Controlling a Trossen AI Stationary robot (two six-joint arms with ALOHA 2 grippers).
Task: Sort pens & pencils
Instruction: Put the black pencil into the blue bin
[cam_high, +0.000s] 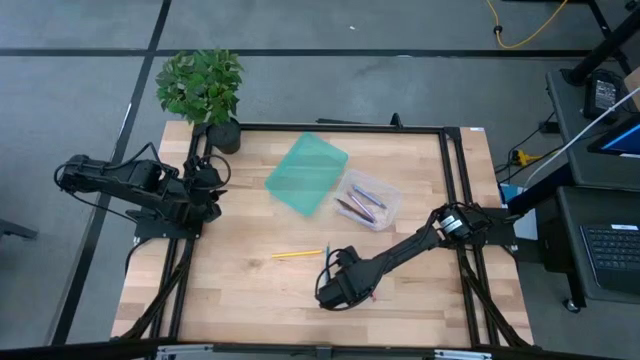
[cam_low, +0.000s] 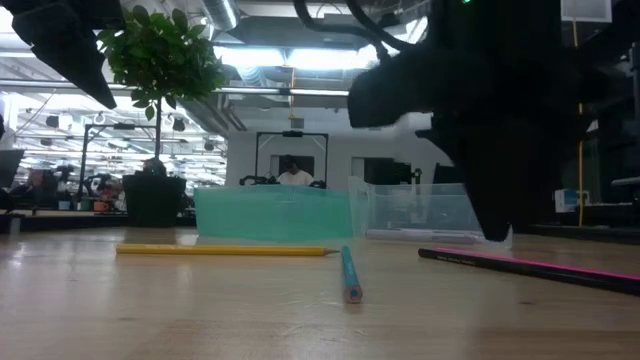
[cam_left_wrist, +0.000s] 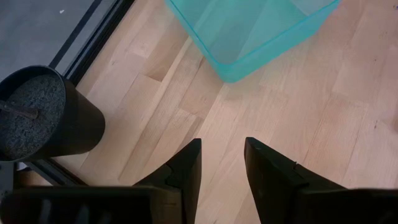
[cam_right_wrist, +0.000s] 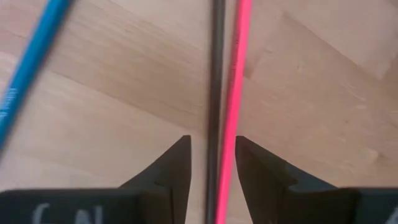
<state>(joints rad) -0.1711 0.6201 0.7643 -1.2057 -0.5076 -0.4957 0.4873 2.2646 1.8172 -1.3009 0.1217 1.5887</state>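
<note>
A black stick (cam_right_wrist: 214, 74) and a pink stick (cam_right_wrist: 237, 74) lie side by side on the table near its front edge. My right gripper (cam_right_wrist: 212, 140) points down over them, open, with one finger on either side. I see a gap between the fingers and the sticks. In the low view the pair (cam_low: 530, 268) rests flat on the wood. A blue pencil (cam_low: 349, 275) and a yellow pencil (cam_high: 297, 255) lie on the table just to the left of that gripper (cam_high: 335, 292). My left gripper (cam_left_wrist: 222, 142) waits open at the table's left edge, holding nothing.
A clear tray (cam_high: 390, 205) with several pens or pencils stands right of centre. A teal tray (cam_high: 305, 173) sits beside it to the left. A potted plant (cam_high: 205, 85) stands at the far left corner, and its dark pot (cam_left_wrist: 43, 118) is close to my left gripper.
</note>
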